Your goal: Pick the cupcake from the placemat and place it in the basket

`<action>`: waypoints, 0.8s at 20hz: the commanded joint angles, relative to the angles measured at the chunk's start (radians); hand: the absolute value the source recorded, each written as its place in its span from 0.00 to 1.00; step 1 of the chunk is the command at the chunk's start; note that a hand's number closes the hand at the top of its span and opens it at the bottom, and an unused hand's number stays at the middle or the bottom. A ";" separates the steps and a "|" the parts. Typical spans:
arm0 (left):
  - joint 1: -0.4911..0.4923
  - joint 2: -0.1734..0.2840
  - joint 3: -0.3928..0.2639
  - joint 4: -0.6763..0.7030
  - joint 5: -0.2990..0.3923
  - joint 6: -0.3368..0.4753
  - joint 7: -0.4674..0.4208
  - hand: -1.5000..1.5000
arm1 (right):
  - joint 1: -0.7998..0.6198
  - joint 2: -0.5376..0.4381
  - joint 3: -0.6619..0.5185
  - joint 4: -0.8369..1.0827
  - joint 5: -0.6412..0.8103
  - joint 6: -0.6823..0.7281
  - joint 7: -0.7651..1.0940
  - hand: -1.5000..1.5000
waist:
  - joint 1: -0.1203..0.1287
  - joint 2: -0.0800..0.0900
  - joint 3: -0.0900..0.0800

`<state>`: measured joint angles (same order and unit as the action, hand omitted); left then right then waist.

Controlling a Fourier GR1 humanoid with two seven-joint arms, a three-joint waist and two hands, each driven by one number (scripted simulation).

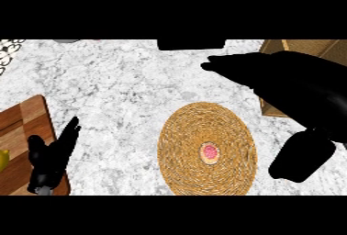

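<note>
A: Cupcake sitting low on the round woven placemat, a little right of its middle, pink top up. Untouched.

B: Right hand?

A: Up high in the view's right half, above the placemat and over the basket's near corner. Fingers stretched straight out toward the left, holding nothing. Well apart from the cupcake.

B: And the left hand?

A: Resting at the lower left by the wooden board, fingers straight and up, nothing in it.

B: Basket position?

A: Upper right corner, mostly hidden behind the right hand and arm. Only a tan wall and rim showing.

B: Risks from here?

A: Probably three. First, coming down off-centre on so small a thing: could tip it or push it across the weave rather than catch it. Second, squashing the soft top by closing from above instead of round the sides. Third, dragging the placemat along if fingers catch the weave.

B: And on the carry?

A: Basket wall close by; clipping the rim on a low swing could knock the cupcake out.
</note>
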<state>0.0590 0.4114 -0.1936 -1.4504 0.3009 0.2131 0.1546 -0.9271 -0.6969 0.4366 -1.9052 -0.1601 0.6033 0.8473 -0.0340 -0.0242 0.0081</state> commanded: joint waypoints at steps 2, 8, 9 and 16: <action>0.037 -0.035 -0.036 0.083 -0.008 0.003 0.046 0.50 | -0.048 -0.119 -0.059 -0.019 -0.199 0.153 0.109 0.00 | 0.000 0.015 -0.011; 0.074 -0.009 -0.019 0.082 -0.003 -0.037 0.036 0.50 | -0.048 -0.143 -0.033 -0.041 -0.287 0.094 0.153 0.00 | 0.018 0.017 -0.011; 0.091 0.003 -0.018 0.047 0.007 -0.043 0.060 0.50 | -0.065 -0.163 -0.056 -0.027 -0.315 0.089 0.160 0.00 | 0.023 0.015 -0.010; 0.056 -0.028 -0.013 0.104 -0.008 -0.055 0.027 0.50 | 0.018 -0.058 0.045 -0.076 -0.180 -0.042 0.161 0.00 | 0.035 0.025 -0.010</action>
<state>0.0583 0.3974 -0.1827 -1.4488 0.2884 0.1782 0.1409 -0.9112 -0.8026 0.4447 -1.9793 -0.3788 0.5950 0.9320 -0.0113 -0.0137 0.0120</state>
